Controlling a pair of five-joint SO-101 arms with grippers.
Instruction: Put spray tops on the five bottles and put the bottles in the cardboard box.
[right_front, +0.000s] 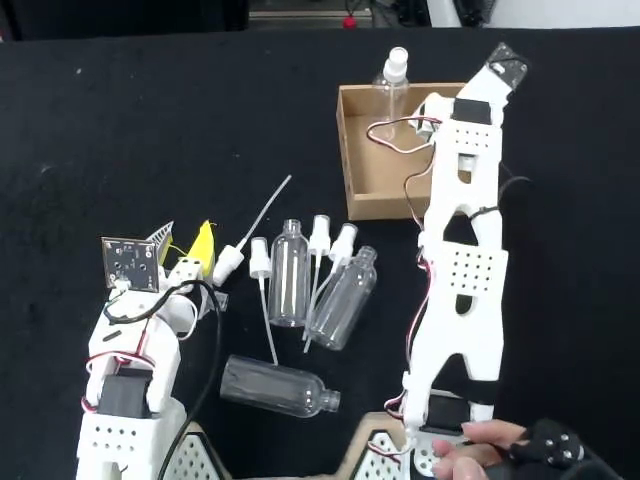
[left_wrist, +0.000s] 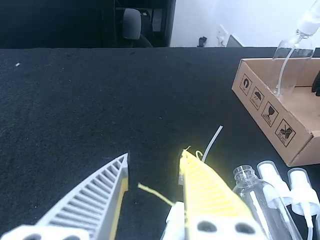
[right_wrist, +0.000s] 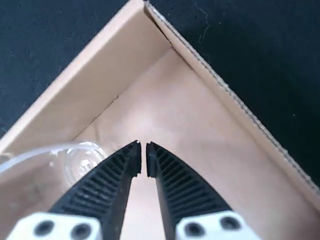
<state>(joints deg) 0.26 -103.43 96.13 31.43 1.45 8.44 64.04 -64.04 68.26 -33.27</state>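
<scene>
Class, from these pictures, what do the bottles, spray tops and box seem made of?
Bottles: clear glossy plastic, probably; the black table shows through. Spray tops: opaque white plastic, it seems. Box: matt brown cardboard, with a fluted cut edge.

this looks like a robotics lab or a maker's workroom, not a home. the table (right_front: 100, 120) is covered in plain black cloth. two white arms of printed plastic stand at its near edge, the left arm (right_front: 130, 390) and the right arm (right_front: 462, 280). their motors are exposed, and red-and-white wires (right_front: 424, 285) run loose along the links. a bare circuit board (right_front: 130, 262) sits on the left wrist. the left claw (left_wrist: 154, 159) is ribbed printed plastic, with one finger yellow. past the table are a white wall (left_wrist: 250, 20) with what looks like a socket (left_wrist: 223, 35), and a grey chair (left_wrist: 132, 22) in a dark corner.
</scene>
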